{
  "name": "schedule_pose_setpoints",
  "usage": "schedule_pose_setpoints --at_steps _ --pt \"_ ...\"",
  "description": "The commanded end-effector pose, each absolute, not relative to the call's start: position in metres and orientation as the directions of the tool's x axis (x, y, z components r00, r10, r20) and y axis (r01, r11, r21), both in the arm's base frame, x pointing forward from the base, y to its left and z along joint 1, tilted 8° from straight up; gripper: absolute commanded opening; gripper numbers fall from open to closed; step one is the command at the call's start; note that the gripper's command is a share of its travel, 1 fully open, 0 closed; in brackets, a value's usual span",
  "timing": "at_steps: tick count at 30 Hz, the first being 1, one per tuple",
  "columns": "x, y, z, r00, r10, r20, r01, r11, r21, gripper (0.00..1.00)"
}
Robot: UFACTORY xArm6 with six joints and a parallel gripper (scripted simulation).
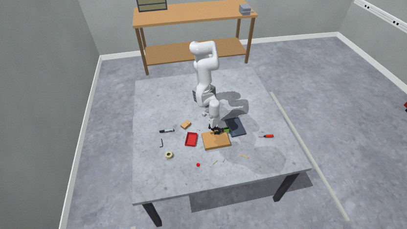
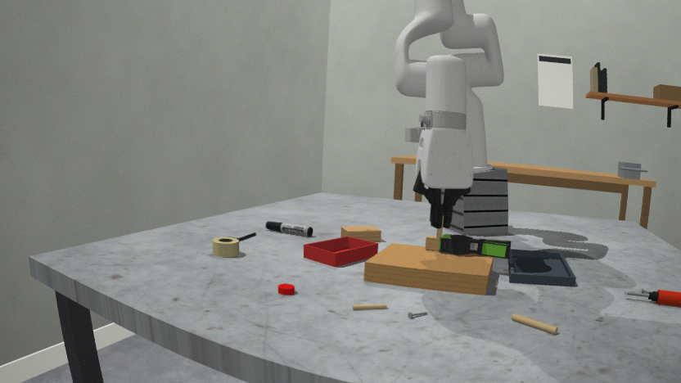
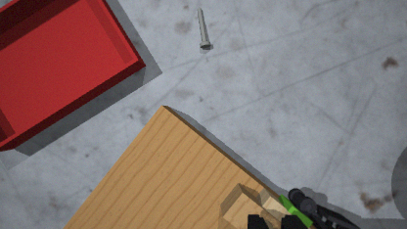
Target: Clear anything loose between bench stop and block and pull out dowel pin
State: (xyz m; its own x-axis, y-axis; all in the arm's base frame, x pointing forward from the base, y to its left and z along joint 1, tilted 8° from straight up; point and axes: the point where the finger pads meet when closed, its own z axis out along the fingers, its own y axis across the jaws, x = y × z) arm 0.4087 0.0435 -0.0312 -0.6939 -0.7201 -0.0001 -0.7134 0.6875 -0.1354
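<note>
The wooden bench board (image 2: 428, 268) lies mid-table, also in the overhead view (image 1: 215, 140) and the wrist view (image 3: 171, 181). The small wooden block (image 2: 432, 243) sits at its far edge, seen too in the wrist view (image 3: 242, 206). The black-and-green spring clamp (image 2: 473, 245) lies against the block's right side. The dowel pin (image 2: 439, 232) stands upright out of the block. My gripper (image 2: 440, 219) points straight down and is shut on the pin's top, just above the block. The bench stop is hidden behind block and clamp.
A red tray (image 2: 340, 250) stands left of the board and a dark tray (image 2: 540, 268) right of it. A spare wooden block (image 2: 361, 232), marker (image 2: 289, 228), tape roll (image 2: 225, 246), red cap (image 2: 286, 288), two loose dowels (image 2: 369, 307) (image 2: 534, 323), a screw (image 2: 417, 314) and a screwdriver (image 2: 661, 297) lie around.
</note>
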Motion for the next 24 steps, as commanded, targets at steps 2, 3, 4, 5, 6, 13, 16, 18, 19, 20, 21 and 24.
schedule_pose_setpoints --at_steps 2,3,4,5,6,13,16,18,19,20,21,24 --pt "0.4098 0.0437 -0.0300 -0.680 -0.734 0.000 -0.727 0.673 -0.136 0.00" --pt "0.4098 0.0437 -0.0300 -0.685 -0.729 -0.001 -0.722 0.678 -0.136 0.00" --pt "0.4098 0.0437 -0.0299 -0.690 -0.724 -0.002 -0.717 0.684 -0.136 0.00" --pt "0.4098 0.0437 -0.0299 -0.695 -0.719 -0.003 -0.712 0.688 -0.136 0.00" --pt "0.4098 0.0437 -0.0299 -0.699 -0.715 -0.004 -0.708 0.693 -0.136 0.00" --pt "0.4098 0.0437 -0.0298 -0.722 -0.691 -0.008 -0.684 0.717 -0.135 0.00" --pt "0.4098 0.0437 -0.0298 -0.735 -0.678 -0.011 -0.670 0.730 -0.135 0.00" --pt "0.4098 0.0437 -0.0298 -0.744 -0.668 -0.012 -0.661 0.738 -0.135 0.00" --pt "0.4098 0.0437 -0.0298 -0.748 -0.664 -0.013 -0.657 0.742 -0.135 0.00" --pt "0.4098 0.0437 -0.0297 -0.752 -0.659 -0.014 -0.652 0.746 -0.135 0.00" --pt "0.4098 0.0437 -0.0297 -0.756 -0.655 -0.015 -0.647 0.750 -0.135 0.00" --pt "0.4098 0.0437 -0.0297 -0.767 -0.641 -0.017 -0.634 0.762 -0.135 0.00"
